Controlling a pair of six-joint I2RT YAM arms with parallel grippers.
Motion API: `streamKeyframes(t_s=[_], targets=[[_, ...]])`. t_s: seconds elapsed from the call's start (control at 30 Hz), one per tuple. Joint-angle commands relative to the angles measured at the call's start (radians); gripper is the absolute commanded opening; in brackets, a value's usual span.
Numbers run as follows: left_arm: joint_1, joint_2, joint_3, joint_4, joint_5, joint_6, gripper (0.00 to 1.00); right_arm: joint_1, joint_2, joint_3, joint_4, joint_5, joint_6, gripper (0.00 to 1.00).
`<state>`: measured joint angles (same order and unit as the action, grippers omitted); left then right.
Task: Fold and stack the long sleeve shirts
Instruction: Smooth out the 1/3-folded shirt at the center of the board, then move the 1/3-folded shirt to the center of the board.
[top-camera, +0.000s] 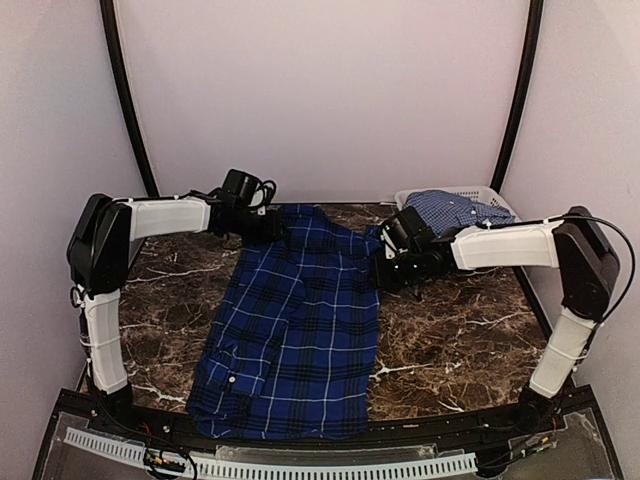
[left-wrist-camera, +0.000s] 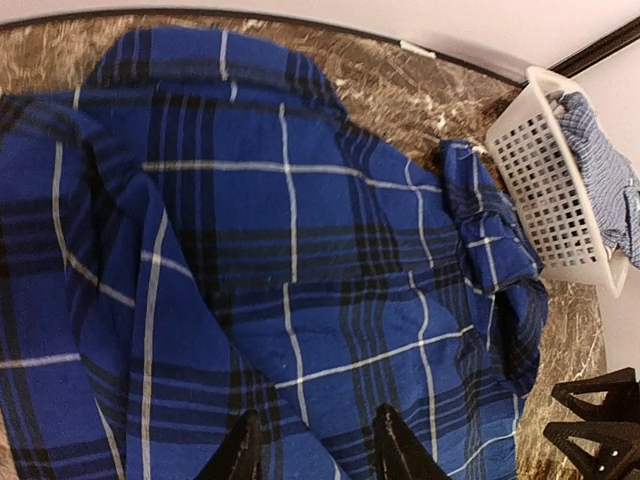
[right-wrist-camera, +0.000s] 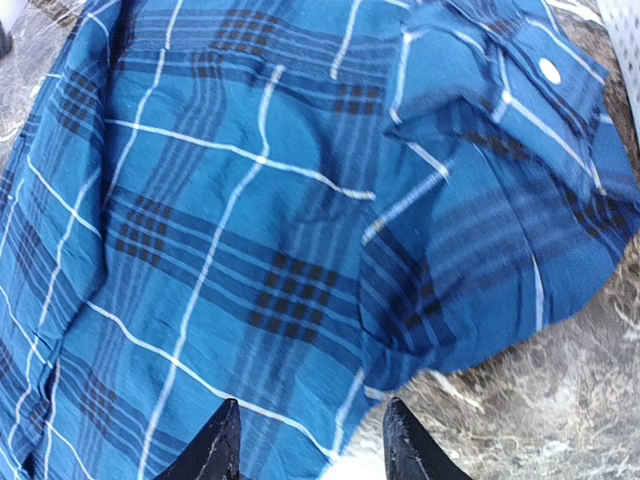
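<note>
Plaid shirt (top-camera: 290, 320) lies spread mid-frame on the table (top-camera: 460, 340), reaching its lower edge. Light shirt (top-camera: 452, 210) sits in the basket (top-camera: 492, 193), upper right. The 2 pincers, left gripper (left-wrist-camera: 316, 450) and right gripper (right-wrist-camera: 305, 445), hover over the plaid's upper corners, fingers spread, pinching nothing.

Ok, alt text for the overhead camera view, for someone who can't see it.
A dark blue plaid shirt lies spread on a brown marble table, with the left hand and right hand at its far corners. A lighter blue shirt sits in a white basket at the far right.
</note>
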<state>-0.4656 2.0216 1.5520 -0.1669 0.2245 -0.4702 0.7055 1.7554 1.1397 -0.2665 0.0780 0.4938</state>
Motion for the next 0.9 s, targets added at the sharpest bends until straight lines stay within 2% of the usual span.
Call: streamKeyframes(t_s=[0.0, 0.3, 0.47, 0.6, 0.87], targets=[[0.011, 0.037, -0.04, 0.042, -0.035, -0.053, 0.35, -0.006, -0.063, -0.054, 0.065, 0.024, 0.024, 0.46], [0.052, 0.219, 0.066, -0.03, -0.127, -0.067, 0.29, -0.027, -0.127, -0.122, 0.054, 0.069, 0.036, 0.54], [0.099, 0.285, 0.119, -0.08, -0.174, -0.084, 0.28, -0.063, -0.117, -0.1, 0.05, 0.08, 0.015, 0.57], [0.129, 0.306, 0.14, -0.097, -0.179, -0.093, 0.28, -0.083, -0.054, 0.009, 0.028, 0.104, -0.044, 0.58], [0.137, 0.313, 0.194, -0.134, -0.126, -0.084, 0.29, -0.083, 0.2, 0.374, -0.036, 0.201, -0.168, 0.62]])
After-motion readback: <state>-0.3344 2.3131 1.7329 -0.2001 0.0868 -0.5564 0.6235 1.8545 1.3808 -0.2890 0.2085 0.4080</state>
